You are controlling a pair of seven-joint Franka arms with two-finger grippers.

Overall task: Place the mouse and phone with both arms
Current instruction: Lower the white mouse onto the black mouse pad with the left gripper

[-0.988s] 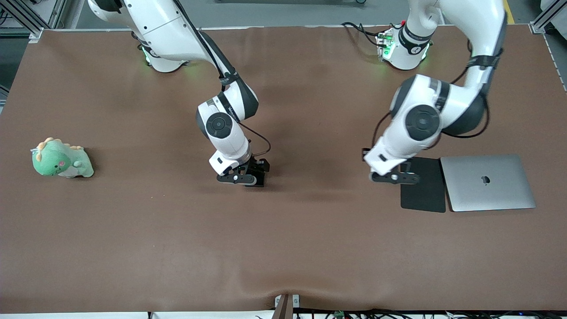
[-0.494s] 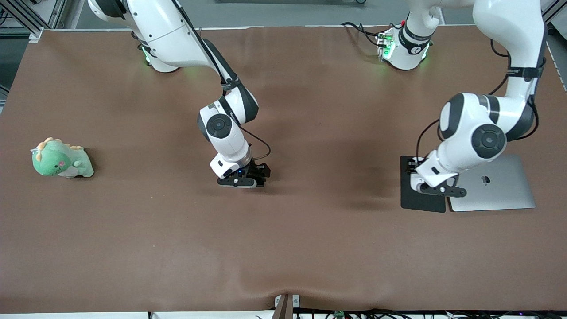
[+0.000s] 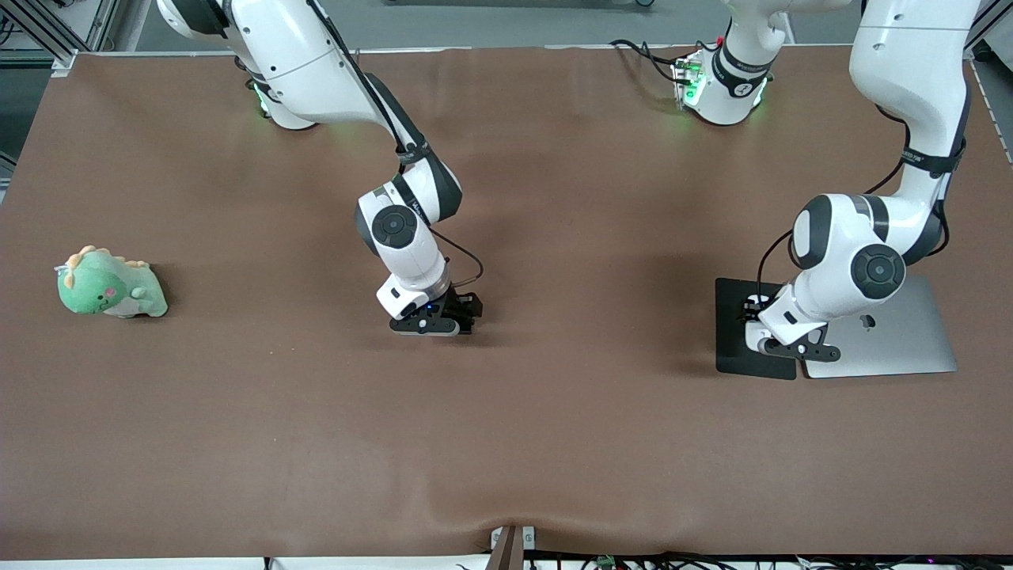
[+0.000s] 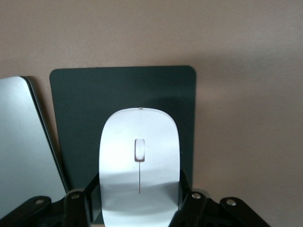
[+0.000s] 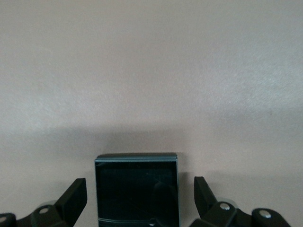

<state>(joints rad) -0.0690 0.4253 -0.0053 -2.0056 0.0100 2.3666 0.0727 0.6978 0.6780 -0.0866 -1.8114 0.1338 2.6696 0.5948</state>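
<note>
**Left arm carries mouse over the pad**

Swinging toward the laptop, the left tool has arrived over the black mouse pad, clamped on the white mouse. Pad and laptop lie edge to edge. Mid-worktop, the right tool straddles the black phone, fingers spread wide, bare cloth all around.

A brown mat covers the surface, wrinkled slightly along its near edge. Grey floor shows above it, with aluminium frame posts at the corners. Even overhead light casts soft shadows and faint sheen on the mat.
</note>
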